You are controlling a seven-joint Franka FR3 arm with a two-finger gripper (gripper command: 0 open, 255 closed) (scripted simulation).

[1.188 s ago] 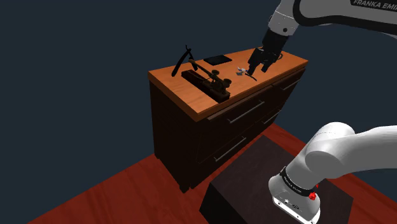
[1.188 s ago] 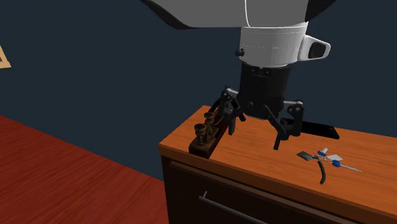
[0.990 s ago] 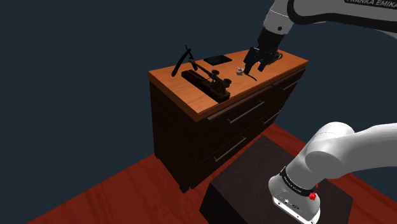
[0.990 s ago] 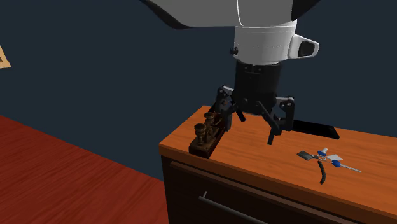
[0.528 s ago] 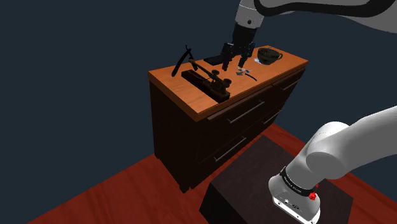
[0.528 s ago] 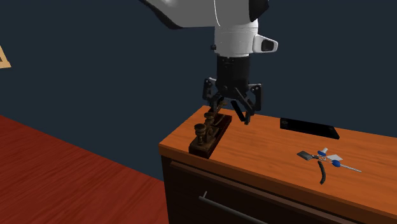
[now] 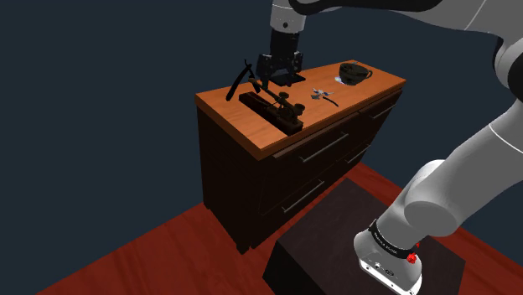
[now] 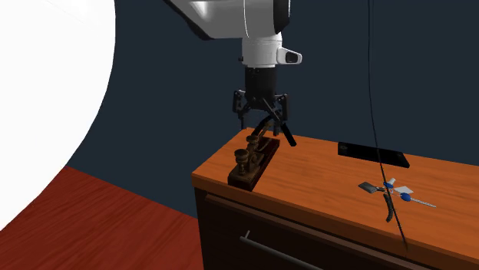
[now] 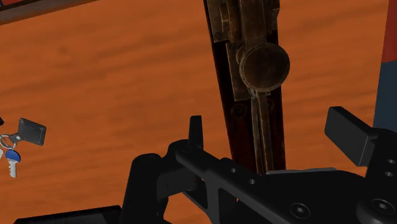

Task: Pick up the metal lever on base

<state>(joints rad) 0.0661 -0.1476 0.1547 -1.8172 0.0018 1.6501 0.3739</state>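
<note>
Gripper (image 7: 270,80) has swung across the dresser top (image 7: 360,92), off the keys (image 7: 321,94) and over to the lever on base (image 7: 272,107).

Wrist view, going across the jaws:
- Keys (image 9: 11,149) sit well outside one finger, out of your way.
- That finger (image 9: 196,130) stands clear of the dark base.
- Between the jaws runs the lever on base (image 9: 254,70). Its round knob is just ahead of the fingertips and the brown bar passes under the hand.
- The other finger (image 9: 348,135) is apart from it too.

So the jaws are spread wide, straddling it and touching nothing. The second exterior view agrees: the gripper (image 8: 265,130) hangs at the far end of the lever on base (image 8: 252,159), tips about level with its upper parts.

Status as I read it: approach done, alignment looks fine. Left for you: drop a bit, close on the bar, lift. No grasp, no lift yet.
</note>
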